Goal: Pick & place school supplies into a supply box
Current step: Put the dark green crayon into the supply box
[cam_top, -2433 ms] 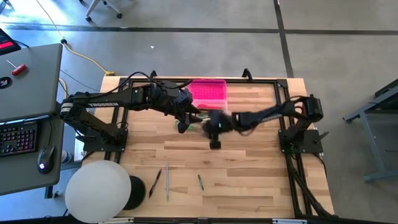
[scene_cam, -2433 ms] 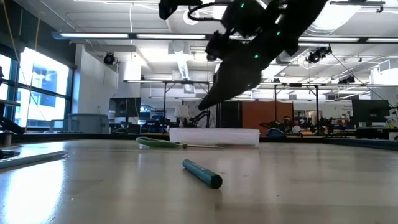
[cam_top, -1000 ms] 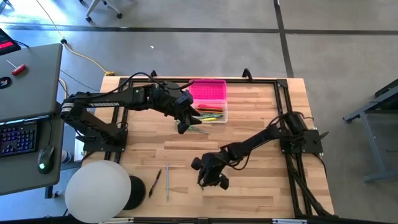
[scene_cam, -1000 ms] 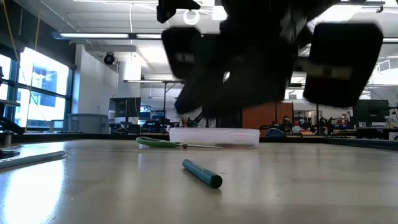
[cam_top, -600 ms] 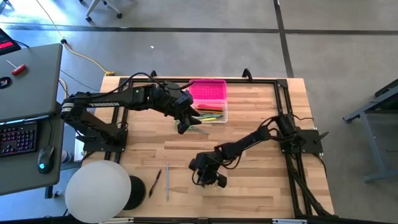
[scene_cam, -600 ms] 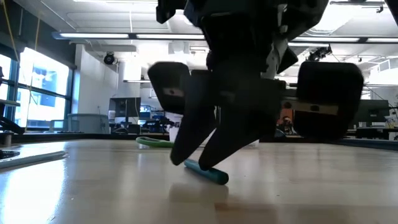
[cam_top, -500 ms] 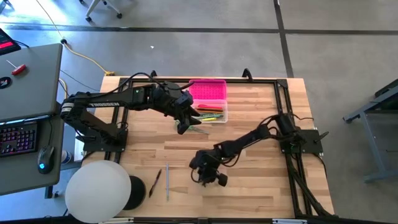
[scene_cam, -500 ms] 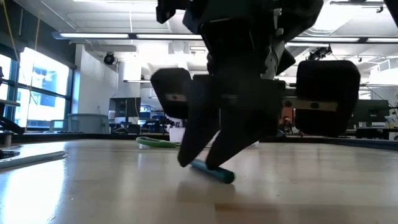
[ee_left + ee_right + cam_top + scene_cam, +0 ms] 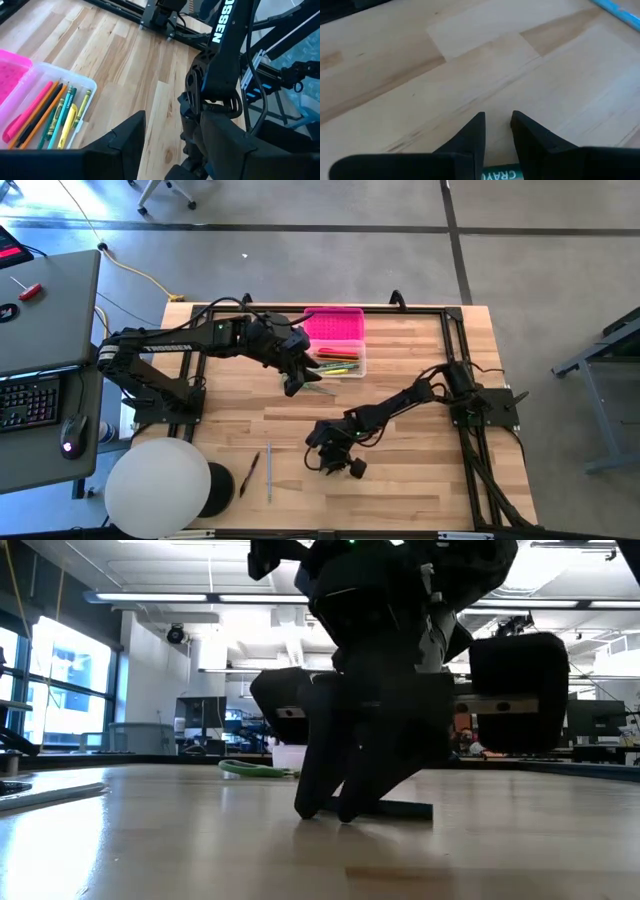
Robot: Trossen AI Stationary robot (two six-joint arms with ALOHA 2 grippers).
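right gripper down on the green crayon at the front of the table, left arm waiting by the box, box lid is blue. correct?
Not quite: the supply box lid is bright pink, not blue, as the high view shows. The rest holds: the right gripper is down on the green crayon near the table's front, and the left gripper waits beside the box.

the pale wooden slatted table (image 9: 420, 490) has open room along its near edge toward the right corner and across the middle right. the dark right arm (image 9: 400, 405) slants from the right edge to mid-table, its gripper (image 9: 328, 460) low at the wood. the dark left arm (image 9: 200, 340) blocks the far left, ending beside the clear box with pink lid (image 9: 335, 345) at the far edge. a white round dome (image 9: 158, 485) fills the near left corner, with a black pen (image 9: 248, 474) and grey pencil (image 9: 269, 472) beside it.
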